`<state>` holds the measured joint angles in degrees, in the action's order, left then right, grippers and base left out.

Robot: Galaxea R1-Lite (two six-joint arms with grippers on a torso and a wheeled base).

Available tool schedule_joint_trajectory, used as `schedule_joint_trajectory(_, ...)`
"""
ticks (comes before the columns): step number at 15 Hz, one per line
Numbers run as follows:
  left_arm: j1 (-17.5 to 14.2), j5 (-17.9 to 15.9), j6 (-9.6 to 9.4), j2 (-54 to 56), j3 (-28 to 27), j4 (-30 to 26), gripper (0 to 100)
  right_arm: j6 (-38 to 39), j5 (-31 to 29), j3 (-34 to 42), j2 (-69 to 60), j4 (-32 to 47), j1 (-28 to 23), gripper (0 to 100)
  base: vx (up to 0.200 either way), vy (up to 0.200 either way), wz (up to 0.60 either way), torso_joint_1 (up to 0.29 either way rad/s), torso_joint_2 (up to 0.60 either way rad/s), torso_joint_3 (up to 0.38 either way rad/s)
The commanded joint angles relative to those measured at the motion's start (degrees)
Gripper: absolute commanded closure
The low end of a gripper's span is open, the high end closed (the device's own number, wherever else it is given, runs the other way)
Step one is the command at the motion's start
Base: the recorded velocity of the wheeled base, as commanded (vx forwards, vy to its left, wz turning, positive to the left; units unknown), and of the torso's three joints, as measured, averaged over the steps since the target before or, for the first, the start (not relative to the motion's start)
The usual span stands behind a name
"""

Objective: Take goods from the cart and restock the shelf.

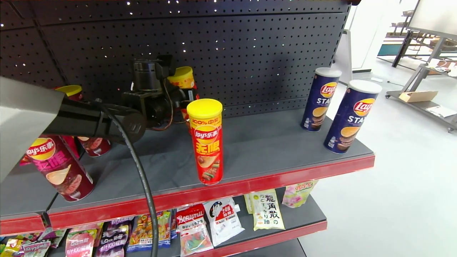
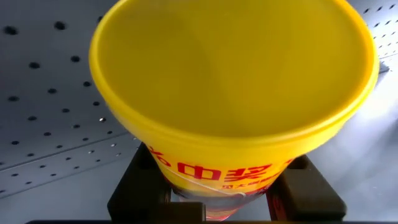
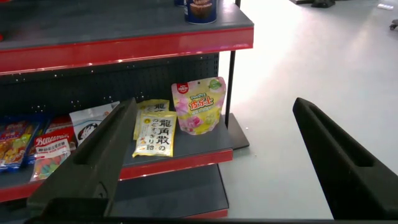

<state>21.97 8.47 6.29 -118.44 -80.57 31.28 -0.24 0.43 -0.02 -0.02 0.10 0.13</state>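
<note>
Nearest: your right hand [image 3: 217, 168] sits low in front of the lower shelf [image 3: 180, 158], jaws spread wide with nothing in them. It is probably parked out of the way while the other arm works. Its wrist view gives you the snack bags [image 3: 199, 106] on that shelf head-on; the head view catches them only from above.

On the top shelf [image 1: 271, 150], the front can [image 1: 206, 142] stands upright at the red lip, label facing out.

Behind it, your left hand [image 2: 217, 202] is clamped on the held can [image 1: 182, 76], which has the same yellow lid and sits deep near the pegboard [image 1: 250, 53]. My read is that it goes behind the front can to build a row. The grip is on the body below the lid, which keeps it upright.

In the head view the front can hides the held can's base, so you cannot tell whether it touches the shelf. The left wrist view shows the fingers [image 2: 134, 186] on either side of the body, which the head view barely shows.

The blue cans [image 1: 351, 116] stand well apart to the right, and the dark red cans [image 1: 59, 167] are on the left.
</note>
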Motion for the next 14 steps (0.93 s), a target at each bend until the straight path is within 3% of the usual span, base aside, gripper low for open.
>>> schedule_joint_trajectory(1, 0.1, 0.0, 0.04, -1.1, -0.8, -0.1, 100, 0.0, 0.0, 0.0, 0.0, 0.0, 0.0, 0, 0.000, 0.000, 0.00, 0.000, 0.00, 0.000)
schedule_joint_trajectory(14, 1.6, -0.2, 0.04, -5.2, -4.4, -0.1, 100, 0.0, 0.0, 0.0, 0.0, 0.0, 0.0, 0, 0.000, 0.000, 0.00, 0.000, 0.00, 0.000)
